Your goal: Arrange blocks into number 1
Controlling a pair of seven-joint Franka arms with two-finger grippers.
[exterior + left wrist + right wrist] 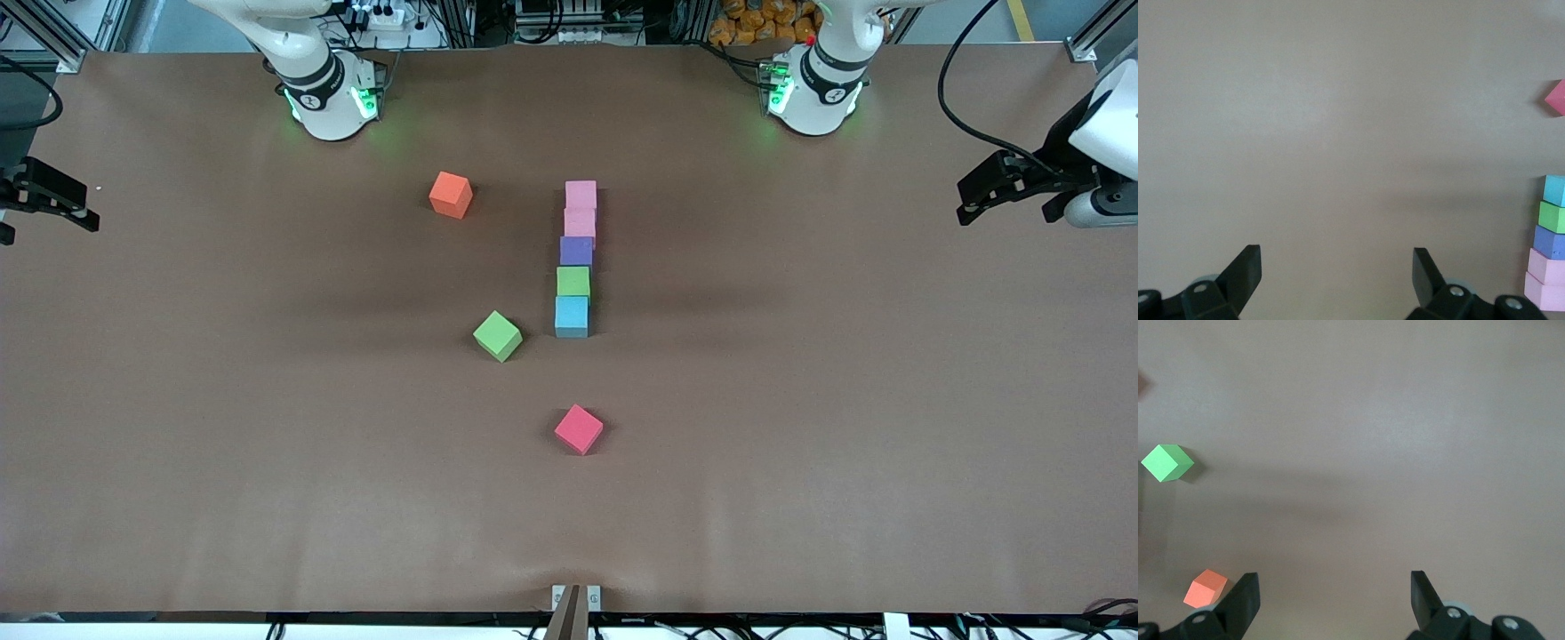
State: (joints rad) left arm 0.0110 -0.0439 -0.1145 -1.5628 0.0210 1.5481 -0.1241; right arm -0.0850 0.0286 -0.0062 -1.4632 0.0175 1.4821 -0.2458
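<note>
Five blocks form a straight column mid-table: two light pink blocks (581,194) (580,222), then purple (576,252), green (573,281) and light blue (572,316) nearest the front camera. The column also shows at the edge of the left wrist view, from light blue (1555,190) to pink (1543,292). An orange block (451,195) (1205,588), a second green block (497,335) (1166,463) and a red-pink block (579,428) (1557,97) lie loose. My left gripper (965,204) (1337,257) hangs open over the left arm's end of the table. My right gripper (89,209) (1333,581) hangs open over the right arm's end.
The brown table (267,444) has nothing else on it. The two arm bases (329,89) (813,84) stand along the edge farthest from the front camera. A small bracket (575,597) sits at the nearest edge.
</note>
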